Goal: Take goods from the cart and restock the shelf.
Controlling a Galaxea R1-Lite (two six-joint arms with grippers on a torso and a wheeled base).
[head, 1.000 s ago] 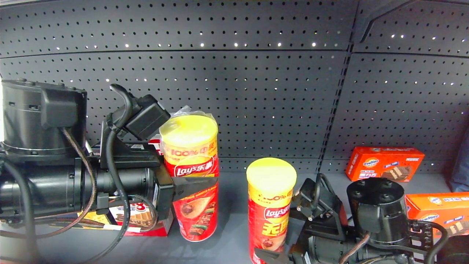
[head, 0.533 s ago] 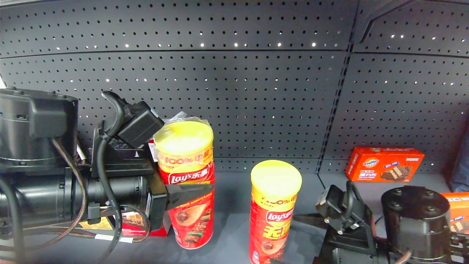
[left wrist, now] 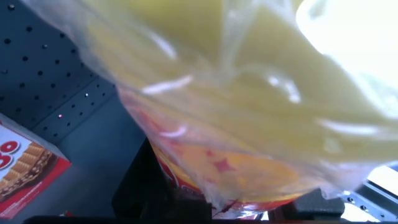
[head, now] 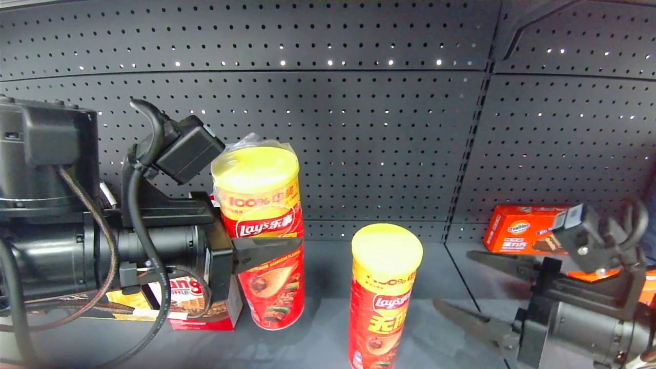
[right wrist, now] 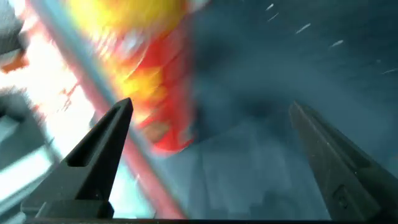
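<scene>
Shelf (head: 328, 271) restocking is part done. The left gripper (head: 271, 251) is pinched across the middle of a plastic-wrapped chip can (head: 261, 205), keeping it upright toward the shelf's left side, just beside a wafer box (head: 195, 307); whether its base is seated cannot be told. A second chip can (head: 384, 292) stands free near the front edge. The right gripper (head: 453, 279) is spread wide and apart from it, judged a completed release. An orange biscuit box (head: 523, 230) lies by the back edge.

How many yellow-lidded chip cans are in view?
2. The held can is in the left gripper, left of centre; the free can stands on the shelf mid-frame. More may hide behind the arms.
</scene>
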